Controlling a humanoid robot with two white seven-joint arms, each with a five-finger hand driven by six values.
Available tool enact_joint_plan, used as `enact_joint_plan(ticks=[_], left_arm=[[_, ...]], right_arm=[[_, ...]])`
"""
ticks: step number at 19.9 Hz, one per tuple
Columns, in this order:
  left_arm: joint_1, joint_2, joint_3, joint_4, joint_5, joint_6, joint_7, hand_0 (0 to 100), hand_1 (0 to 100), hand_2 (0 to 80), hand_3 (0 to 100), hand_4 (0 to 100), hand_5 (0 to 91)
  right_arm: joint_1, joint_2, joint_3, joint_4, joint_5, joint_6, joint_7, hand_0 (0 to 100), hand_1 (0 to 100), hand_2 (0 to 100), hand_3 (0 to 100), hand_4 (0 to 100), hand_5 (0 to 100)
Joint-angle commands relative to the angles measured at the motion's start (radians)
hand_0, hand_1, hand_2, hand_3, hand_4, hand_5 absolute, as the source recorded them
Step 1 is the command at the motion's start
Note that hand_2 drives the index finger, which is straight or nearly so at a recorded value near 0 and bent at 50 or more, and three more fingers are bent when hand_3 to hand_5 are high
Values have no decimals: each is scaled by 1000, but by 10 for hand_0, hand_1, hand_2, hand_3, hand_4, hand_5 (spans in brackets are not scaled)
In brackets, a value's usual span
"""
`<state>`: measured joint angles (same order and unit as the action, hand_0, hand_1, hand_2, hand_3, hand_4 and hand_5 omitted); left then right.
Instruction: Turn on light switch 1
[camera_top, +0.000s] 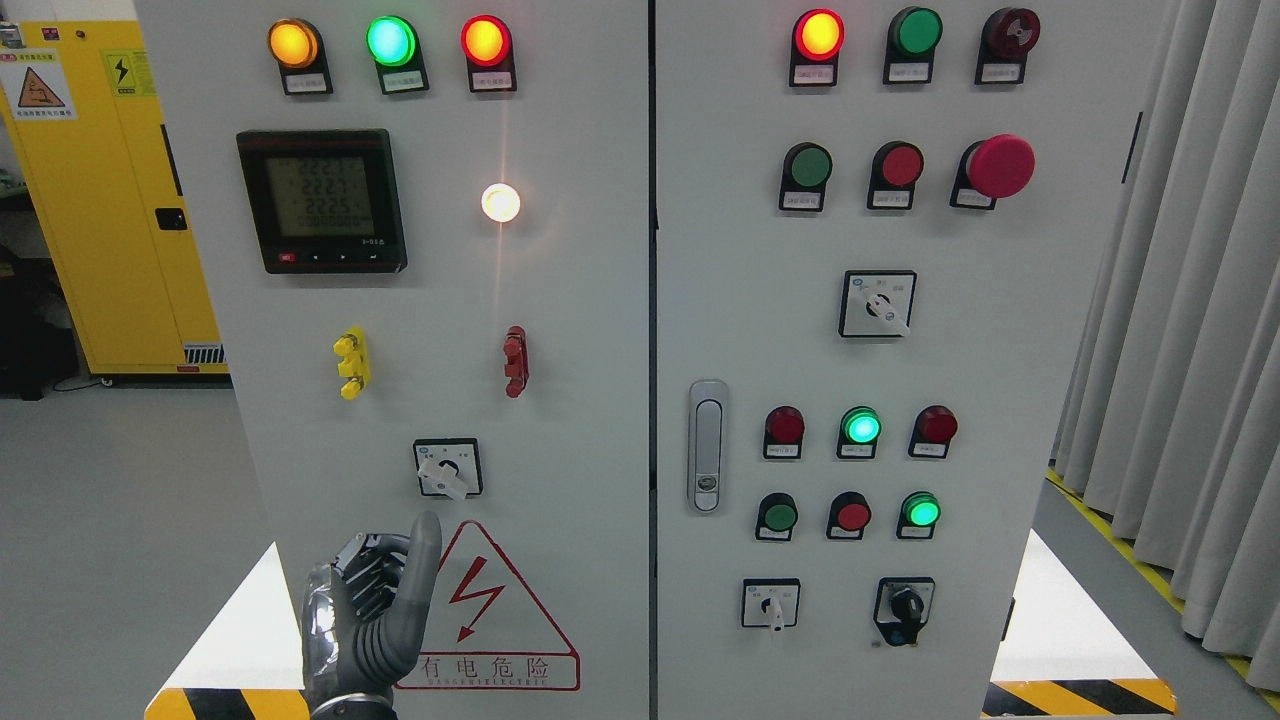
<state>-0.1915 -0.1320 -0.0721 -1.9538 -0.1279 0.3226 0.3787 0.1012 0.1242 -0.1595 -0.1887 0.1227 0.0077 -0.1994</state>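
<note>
One left hand below rotary switch, finger extended upward, others curled, grasping nothing, panel lamp lit

Landmark: grey control cabinet, filling the middle
Left of cabinet: yellow storage cabinet with warning labels, standing further back
Right of cabinet: pale grey curtain hanging in folds
Floor: smooth grey floor; black-and-yellow hazard tape by the cabinet's foot
Light: even, bright
</note>
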Motion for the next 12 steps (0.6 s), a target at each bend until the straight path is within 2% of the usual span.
enact_joint_plan(ticks=[1, 3, 5, 8, 12], left_arm=[[176, 28, 14, -2, 26, -95, -11, 73, 351, 637, 937, 913, 805], [228, 35, 28, 13, 72, -149, -26, 73, 346, 637, 938, 917, 795], [280, 43, 61, 56, 111, -233, -66, 74, 334, 633, 956, 921, 780], [372, 64, 106, 133, 116, -385, -136, 79, 319, 622, 954, 915, 783], [466, 98, 149, 287, 168, -511, -170, 84, 304, 608, 938, 909, 768]], right_arm=[[0, 0, 0, 0, 0, 0, 0, 0, 500, 40, 0, 0, 0], [0, 0, 0, 0, 0, 0, 0, 0, 500, 40, 0, 0, 0], [0, 0, 0, 0, 0, 0, 0, 0, 500, 40, 0, 0, 0], [0, 0, 0, 0, 0, 0, 0, 0, 500, 40, 0, 0, 0], [0, 0, 0, 0, 0, 0, 0, 0, 500, 40, 0, 0, 0]])
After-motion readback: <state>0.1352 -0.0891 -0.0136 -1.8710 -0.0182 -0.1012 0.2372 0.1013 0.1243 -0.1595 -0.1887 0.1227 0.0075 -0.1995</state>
